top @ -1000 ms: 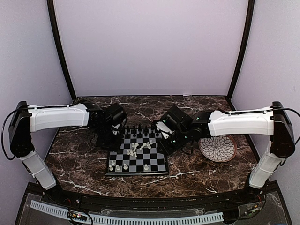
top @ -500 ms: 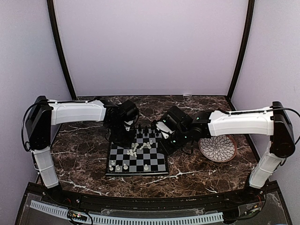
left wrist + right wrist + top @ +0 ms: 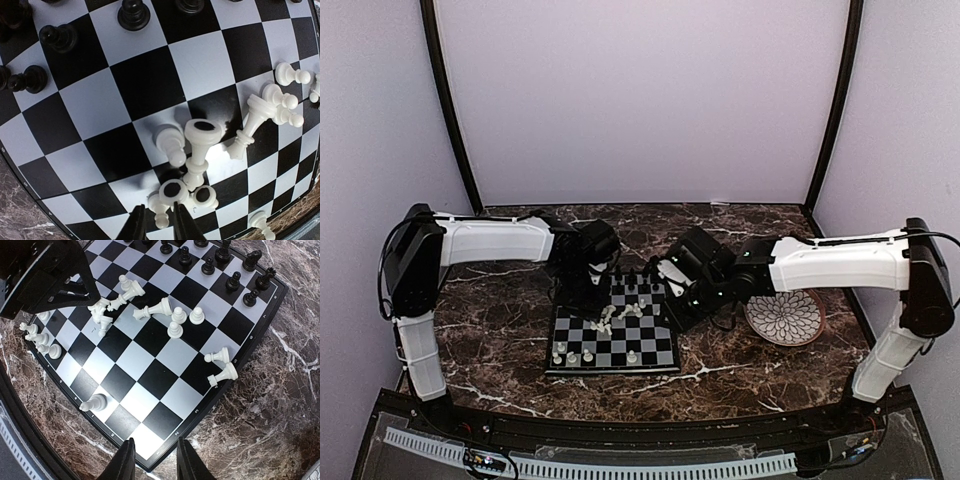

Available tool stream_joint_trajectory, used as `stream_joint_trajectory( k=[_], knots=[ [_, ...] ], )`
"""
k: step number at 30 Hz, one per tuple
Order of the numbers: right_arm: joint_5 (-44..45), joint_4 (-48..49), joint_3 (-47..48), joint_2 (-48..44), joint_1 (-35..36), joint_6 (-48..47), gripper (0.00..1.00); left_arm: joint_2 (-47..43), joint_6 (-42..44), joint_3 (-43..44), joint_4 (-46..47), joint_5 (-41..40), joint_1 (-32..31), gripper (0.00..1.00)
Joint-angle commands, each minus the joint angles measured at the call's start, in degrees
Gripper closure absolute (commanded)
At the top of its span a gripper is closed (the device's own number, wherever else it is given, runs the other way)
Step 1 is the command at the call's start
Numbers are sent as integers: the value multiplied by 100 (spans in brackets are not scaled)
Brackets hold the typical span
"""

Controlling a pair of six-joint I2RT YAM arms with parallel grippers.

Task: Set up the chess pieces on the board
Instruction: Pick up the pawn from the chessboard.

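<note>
- Straddling one end of a toppled cream-white plastic chessman (image 3: 161, 216), the left gripper (image 3: 159, 227) has its fingers only a sliver apart. Can't tell if it's actually pinching it.
- That one's at the edge of a messy heap of fallen cream pieces (image 3: 200, 150) around mid-board.
- The right gripper (image 3: 154, 462) is spread wider with nothing in it, hovering over the right rim of the small black-and-grey checkered board (image 3: 150, 377).
- Black chessmen (image 3: 220, 262) stand along the far rows, and a few cream ones (image 3: 572, 356) stand at the near edge.
- The board sits mid-table on dark brown marble (image 3: 490, 340), with a round white petal-patterned plate (image 3: 784, 316) to its right.
</note>
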Motion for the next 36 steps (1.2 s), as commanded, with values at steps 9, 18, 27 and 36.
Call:
stream_joint_trajectory(
  k=[9,18,27,36],
  knots=[
    [47,144,-27,-98,-45,40,70,-55,106,-16,-247,57,-8,81],
    [65,156,-9,-89,-42,2,70,-54,114,-140,-217,130,-8,82],
    [61,149,26,-55,-40,-23,70,-186,157,-98,-356,1,-12,93],
    [25,135,88,16,-40,-62,70,-1310,41,-957,-481,-329,-78,100]
  ],
)
